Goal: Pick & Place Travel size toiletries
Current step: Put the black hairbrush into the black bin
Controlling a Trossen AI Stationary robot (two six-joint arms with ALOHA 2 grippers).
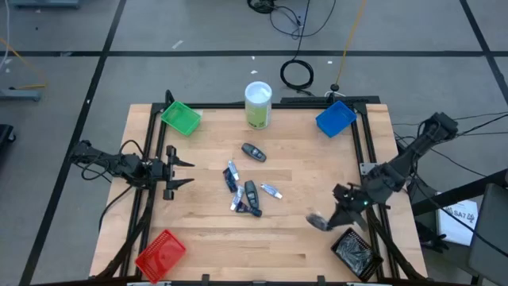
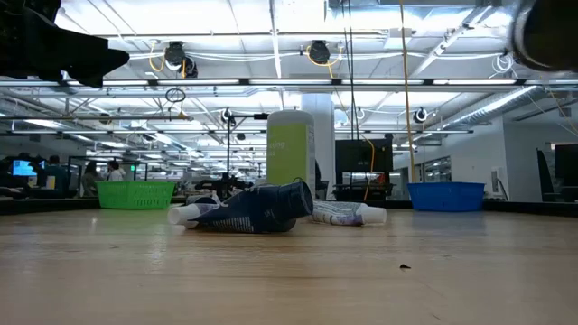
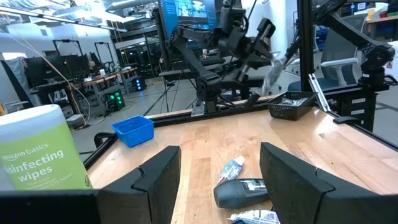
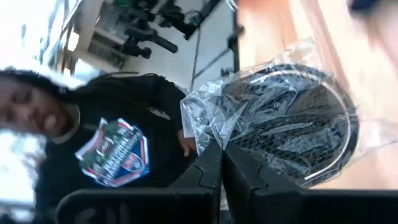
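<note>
Two dark jointed arms, black angular two-finger tools, thin black cables.

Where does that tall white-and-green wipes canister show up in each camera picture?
High view: the wipes canister stands at the table's far edge, middle.
Low view: the canister stands centre, behind the pile of toiletries.
Left wrist view: it fills the near left corner.
Right wrist view: not in it.
Shared landmark: the blue bin.

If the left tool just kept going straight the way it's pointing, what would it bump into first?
Probably the right arm across the table, after passing above the plastic tubes and the small dark oblong bottle; depth is uncertain.
</note>
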